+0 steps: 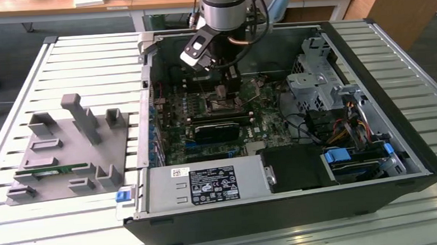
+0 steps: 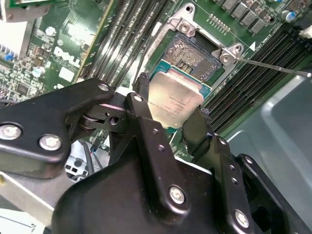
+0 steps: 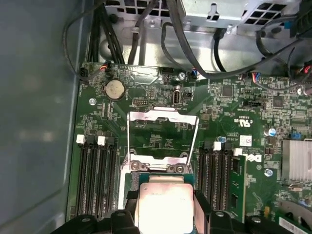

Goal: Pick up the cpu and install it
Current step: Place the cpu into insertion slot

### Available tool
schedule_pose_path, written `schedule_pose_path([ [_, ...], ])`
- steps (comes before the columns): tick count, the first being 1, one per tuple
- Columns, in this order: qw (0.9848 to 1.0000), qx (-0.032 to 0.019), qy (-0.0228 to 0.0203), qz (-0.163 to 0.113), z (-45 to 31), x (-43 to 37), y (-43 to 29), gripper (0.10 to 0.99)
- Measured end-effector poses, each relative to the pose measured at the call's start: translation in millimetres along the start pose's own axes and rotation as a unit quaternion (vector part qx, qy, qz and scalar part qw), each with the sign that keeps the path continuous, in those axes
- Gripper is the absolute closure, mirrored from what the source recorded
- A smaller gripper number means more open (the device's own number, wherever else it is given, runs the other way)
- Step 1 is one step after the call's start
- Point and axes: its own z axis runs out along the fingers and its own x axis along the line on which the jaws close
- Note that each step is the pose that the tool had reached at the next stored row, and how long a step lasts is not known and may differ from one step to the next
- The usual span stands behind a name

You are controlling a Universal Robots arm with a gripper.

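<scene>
Second wrist view: gripper [image 2: 171, 102], fingers clamped on opposite edges of the cpu [image 2: 178, 92], at the open socket [image 2: 195, 53] rim.

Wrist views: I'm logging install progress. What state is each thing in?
cpu: gripped, held above the socket, not seated
gripper: shut on the cpu
socket: open, empty
retention frame: flipped up
memory slots: one filled, the others empty
computer case: lying flat, side open

arm [image 1: 226, 7]: hangs from above; wrist tilted | claw [image 2: 170, 105]: two black fingers [image 2: 197, 131] pinching the cpu [image 2: 176, 92] by opposite edges
</scene>
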Motion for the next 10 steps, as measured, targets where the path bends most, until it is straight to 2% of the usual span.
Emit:
schedule_pose_path([
  [5, 1.0, -0.0001, 0.0001, 0.001, 5.7, 3.3, -0.9, 0.557],
  [10, 1.0, -0.0023, 0.0, 0.001, 10.5, 4.9, -5.5, 0.557],
])
